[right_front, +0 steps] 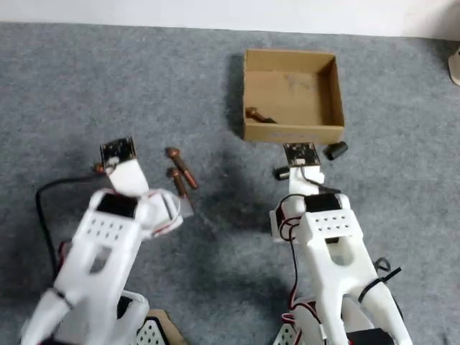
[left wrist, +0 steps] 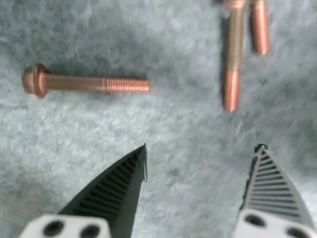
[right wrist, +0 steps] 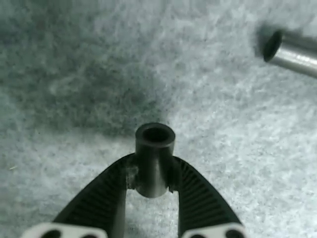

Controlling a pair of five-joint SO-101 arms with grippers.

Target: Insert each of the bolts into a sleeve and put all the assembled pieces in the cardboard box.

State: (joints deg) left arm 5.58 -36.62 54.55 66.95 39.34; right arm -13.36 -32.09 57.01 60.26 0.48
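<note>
The right claw [right wrist: 152, 174] was clamped on a short, dark, tubular sleeve [right wrist: 154, 148] with a round open bore, over the table's fuzzy grey covering [right_front: 402, 86], just before the cardboard box [right_front: 291, 133] near the far edge. A second sleeve [right_front: 336, 150], smooth and cylindrical, lay by the box's near right corner. The left claw [left wrist: 202, 147] gaped wide and empty, its black fingers [left wrist: 116, 191] ribbed. A coppery flanged bolt [left wrist: 84, 83] with a threaded tip lay beside it. Two more bolts [right_front: 183, 169] lay mid-table, and another bolt [right_front: 255, 115] lay in the box.
</note>
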